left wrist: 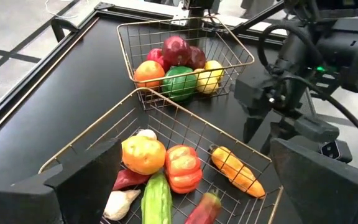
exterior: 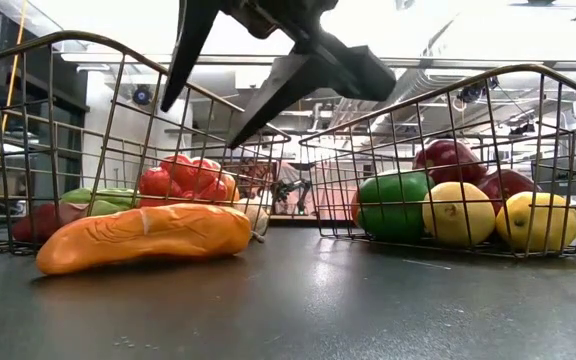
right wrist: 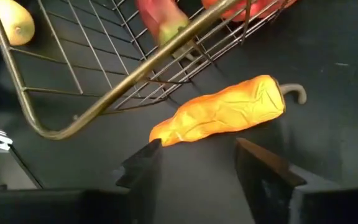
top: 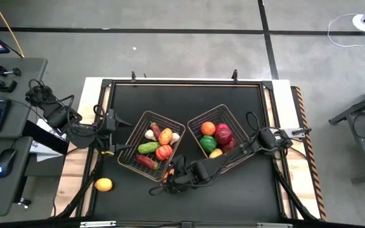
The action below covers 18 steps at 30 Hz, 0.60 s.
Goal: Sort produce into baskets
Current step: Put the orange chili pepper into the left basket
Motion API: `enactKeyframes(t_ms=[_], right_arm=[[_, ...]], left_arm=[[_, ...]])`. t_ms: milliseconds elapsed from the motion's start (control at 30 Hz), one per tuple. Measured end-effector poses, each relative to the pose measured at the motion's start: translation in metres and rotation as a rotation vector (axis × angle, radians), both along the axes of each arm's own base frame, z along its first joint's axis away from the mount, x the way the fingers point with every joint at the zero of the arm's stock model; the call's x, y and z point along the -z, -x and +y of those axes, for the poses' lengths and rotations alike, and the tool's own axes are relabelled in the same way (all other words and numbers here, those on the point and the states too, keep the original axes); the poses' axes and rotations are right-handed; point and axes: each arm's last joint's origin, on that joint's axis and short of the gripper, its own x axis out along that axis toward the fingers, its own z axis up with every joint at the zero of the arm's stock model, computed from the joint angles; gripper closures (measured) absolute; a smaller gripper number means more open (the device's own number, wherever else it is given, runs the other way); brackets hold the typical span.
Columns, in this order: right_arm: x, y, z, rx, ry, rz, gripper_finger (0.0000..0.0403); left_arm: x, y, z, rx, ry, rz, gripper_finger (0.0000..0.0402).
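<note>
Two copper wire baskets stand side by side on the black table. The left basket [top: 152, 144] holds vegetables, the right basket [top: 219, 136] round fruit. An orange pepper [right wrist: 222, 112] lies on its side on the table just outside the left basket's near right corner; it also shows in the low view [exterior: 148, 238]. My right gripper [right wrist: 197, 168] is open and hangs just above the pepper [top: 168, 176], its fingers clear of it in the low view [exterior: 228, 85]. My left gripper [left wrist: 197, 186] is open and empty at the left basket's left side [top: 113, 133].
A yellow-orange fruit [top: 103, 184] lies loose on the table near its near left corner. The left basket holds a green cucumber [left wrist: 157, 199], a red tomato [left wrist: 183, 168] and white garlic [left wrist: 122, 202]. My right arm [top: 233, 158] lies across the right basket's near side.
</note>
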Motion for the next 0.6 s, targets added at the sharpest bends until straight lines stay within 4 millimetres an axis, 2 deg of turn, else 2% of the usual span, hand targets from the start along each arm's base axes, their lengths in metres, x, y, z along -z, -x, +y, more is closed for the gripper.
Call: enactKeyframes(t_ms=[167,300,433,600], right_arm=[[0.002,0.002,0.000,0.005,0.006,0.023,0.0126],[0.005,0.011,-0.002,0.101,0.087,0.063,0.0060],[0.005,0.013,-0.001,0.096,0.132,0.054,0.0032],[0.024,0.009,0.003,0.098,0.144,0.087,0.0029]], left_arm=[[0.000,0.000,0.000,0.000,0.000,0.000,0.0003],[0.000,0.000,0.000,0.000,0.000,0.000,0.0003],[0.000,0.000,0.000,0.000,0.000,0.000,0.0003],[0.000,0.000,0.000,0.000,0.000,0.000,0.0003]])
